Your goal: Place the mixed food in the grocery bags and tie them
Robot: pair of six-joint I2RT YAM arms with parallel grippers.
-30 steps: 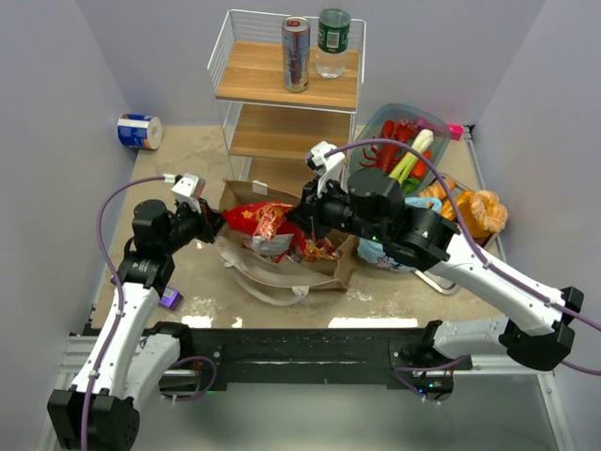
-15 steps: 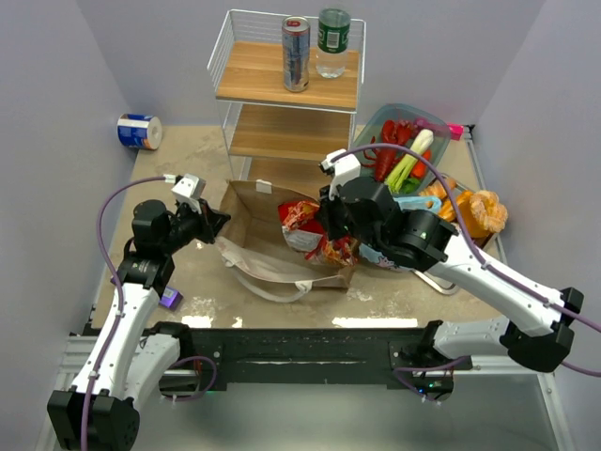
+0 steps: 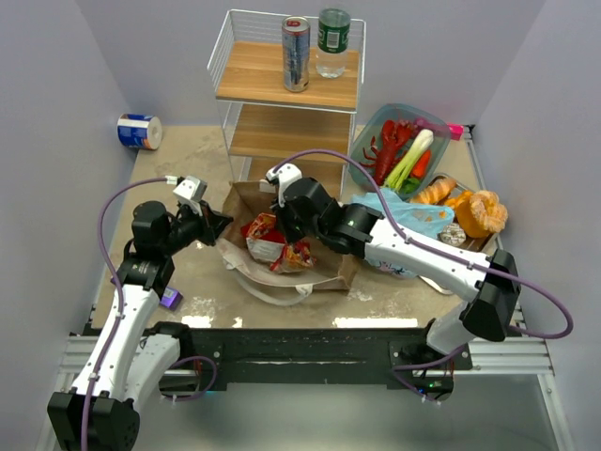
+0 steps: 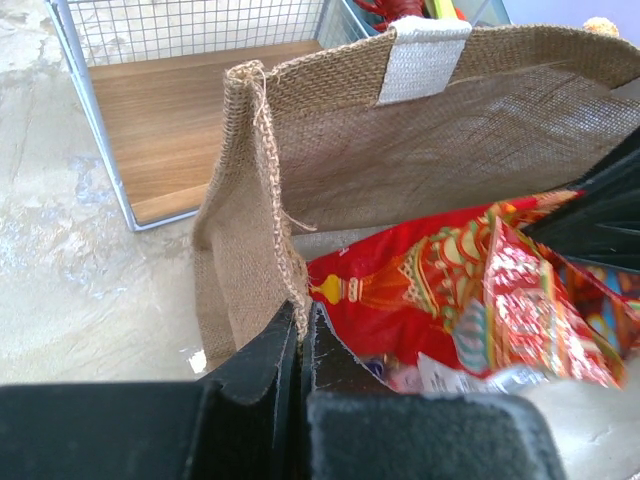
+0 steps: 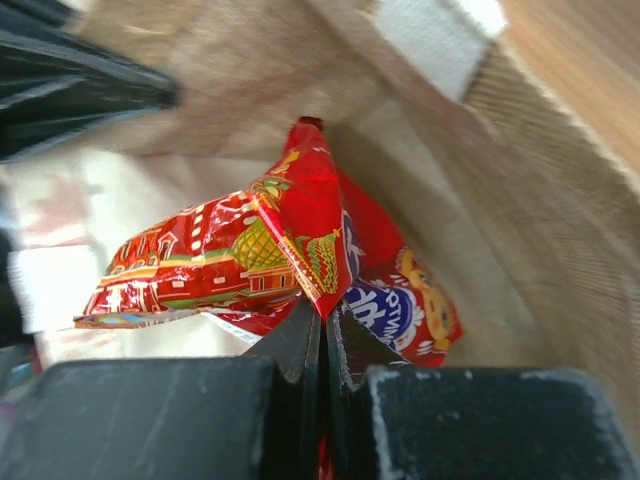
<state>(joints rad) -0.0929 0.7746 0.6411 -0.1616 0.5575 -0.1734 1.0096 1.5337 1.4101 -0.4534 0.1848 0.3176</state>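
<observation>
The right gripper (image 5: 322, 318) is pinching the red snack packet (image 5: 230, 262) just inside the burlap bag (image 4: 460, 140) mouth, whose rim the left gripper (image 4: 300, 322) is clamping

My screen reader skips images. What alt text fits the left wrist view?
The left gripper pinches the rim of the brown bag, holding its mouth open. A red snack packet is inside, and a wire shelf stands behind the bag.
</observation>
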